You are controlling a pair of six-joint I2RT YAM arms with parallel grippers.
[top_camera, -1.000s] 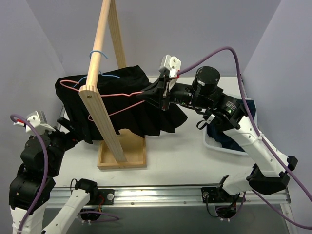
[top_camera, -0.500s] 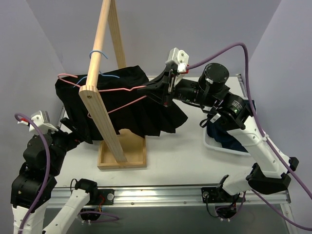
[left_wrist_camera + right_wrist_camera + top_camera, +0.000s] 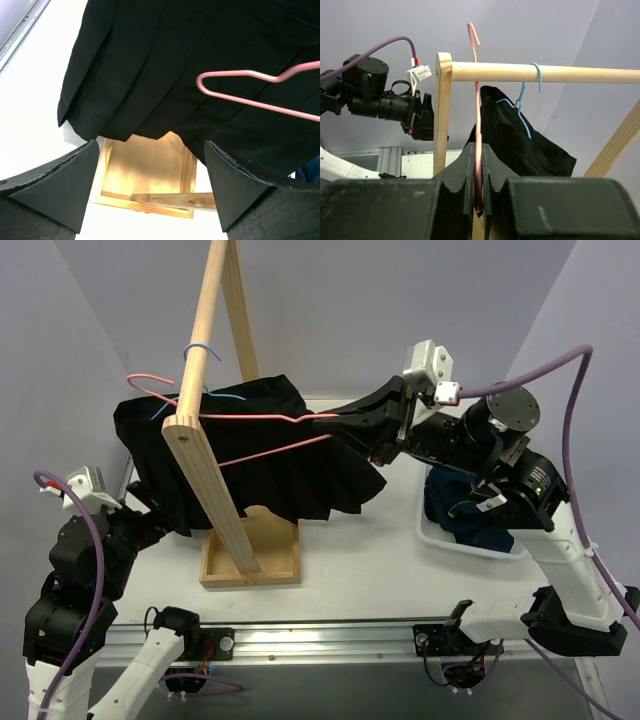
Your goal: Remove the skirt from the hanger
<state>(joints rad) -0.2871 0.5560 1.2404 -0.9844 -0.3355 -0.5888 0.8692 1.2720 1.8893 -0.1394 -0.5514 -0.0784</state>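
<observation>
**rigwatcher:** Where's the skirt [image 3: 270, 465] sitting? From the top camera it's a black pleated thing slung on the blue hanger [image 3: 477, 115], right beside the slanted post of the wooden rack [image 3: 205, 490], with its hem above the base tray [image 3: 150, 172].

**tess_k:** Yep. The right gripper [image 3: 478, 170] is pinched tight on the pink hanger wire, no gap at all. The left gripper [image 3: 151, 155] is spread wide with nothing in it, aimed at the hem.

**rigwatcher:** How do you reckon the fabric handles?

**tess_k:** Soft, light and limp, I'd guess. It'll stretch and sag rather than come off in one piece. The wire looks smooth, so it should slide if pulled along the bar. I'd pinch a thick bunch of pleats at the lower corner nearest the left claw, not a single layer, since one layer could slip out.

**rigwatcher:** Do the wrist cams add anything?

**tess_k:** The right one does — you see the clamp on the wire, the hook poking up past the rail [image 3: 545, 72], and a blue hanger [image 3: 539, 82] hooked over it. I can't tell from there whether the pink hook is touching the wood. The left wrist shows the pink hanger's end loop lying against the cloth, but not how the skirt is fastened.

**rigwatcher:** And the top view catches the bin [image 3: 432, 530] of dark clothes off to the right.
</observation>
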